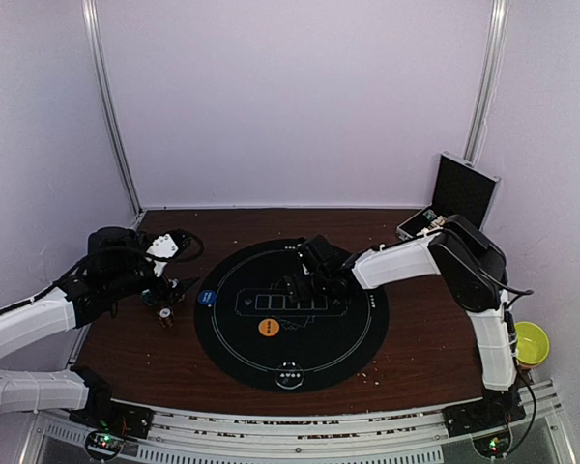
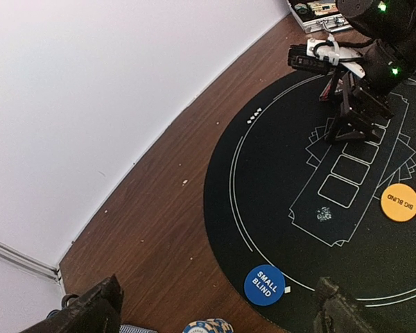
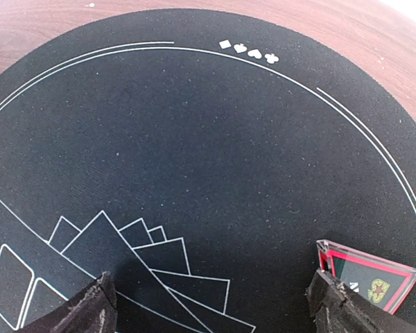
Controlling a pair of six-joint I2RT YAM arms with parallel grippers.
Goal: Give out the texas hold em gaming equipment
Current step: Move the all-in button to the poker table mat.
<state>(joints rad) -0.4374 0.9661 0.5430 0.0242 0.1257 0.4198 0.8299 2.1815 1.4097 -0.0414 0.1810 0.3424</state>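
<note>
Risk: red-edged pack of playing cards lies lower right, just beside the spread right fingers (image 3: 336, 309); a sideways move could skid it across the black round mat (image 3: 194, 139). Left fingers (image 2: 90, 312) spread too.

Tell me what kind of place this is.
Looks like a white-walled robot test booth staged for poker: round black card mat on a wooden table, orange disc and blue disc marked as blinds.
</note>
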